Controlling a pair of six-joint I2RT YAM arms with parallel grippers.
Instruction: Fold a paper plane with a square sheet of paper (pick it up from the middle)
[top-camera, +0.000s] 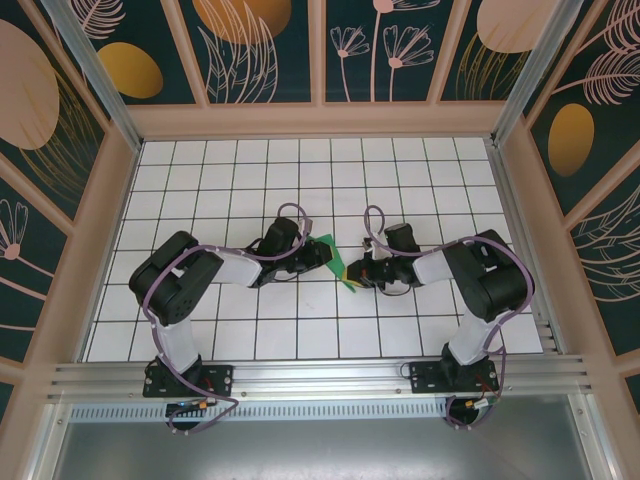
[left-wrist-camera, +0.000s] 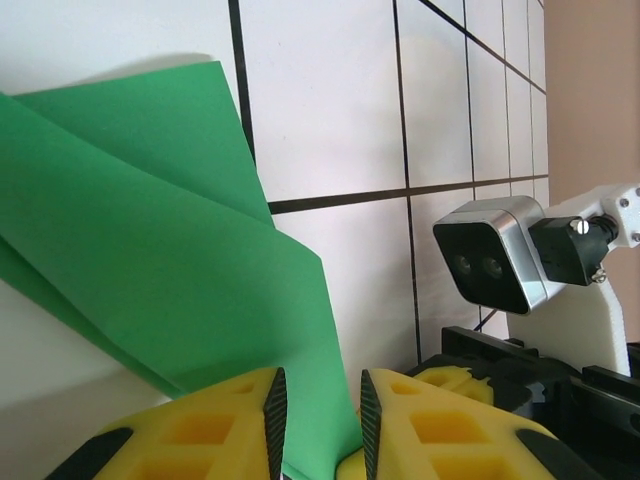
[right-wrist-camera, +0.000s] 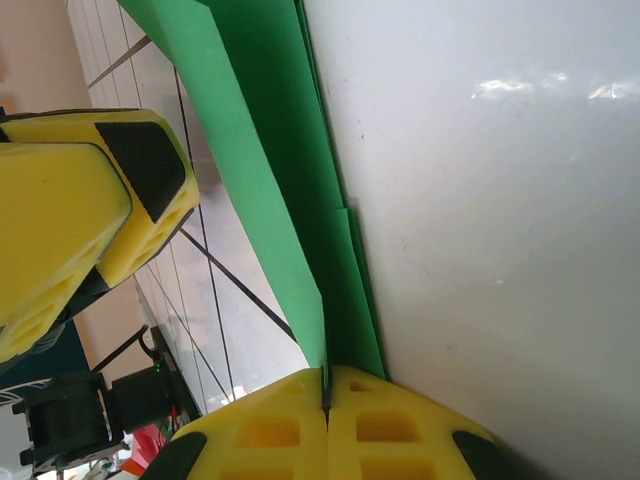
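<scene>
The square sheet of paper (top-camera: 334, 254) is green and creased into a layered wedge, resting on the white grid table between both grippers. My right gripper (right-wrist-camera: 326, 385) is shut on its folded edge, and the green layers (right-wrist-camera: 262, 150) run away from the pads. My left gripper (left-wrist-camera: 320, 390) stands open beside the paper (left-wrist-camera: 150, 220), with none of it between its pads. From above, the left gripper (top-camera: 322, 254) is at the paper's left side and the right gripper (top-camera: 358, 272) at its lower right tip.
The two grippers are close together mid-table. The left gripper's yellow finger (right-wrist-camera: 80, 200) looms beside the paper in the right wrist view, and the right wrist camera (left-wrist-camera: 490, 262) sits near the left fingers. Wooden walls (top-camera: 110, 200) ring the gridded table (top-camera: 300, 170).
</scene>
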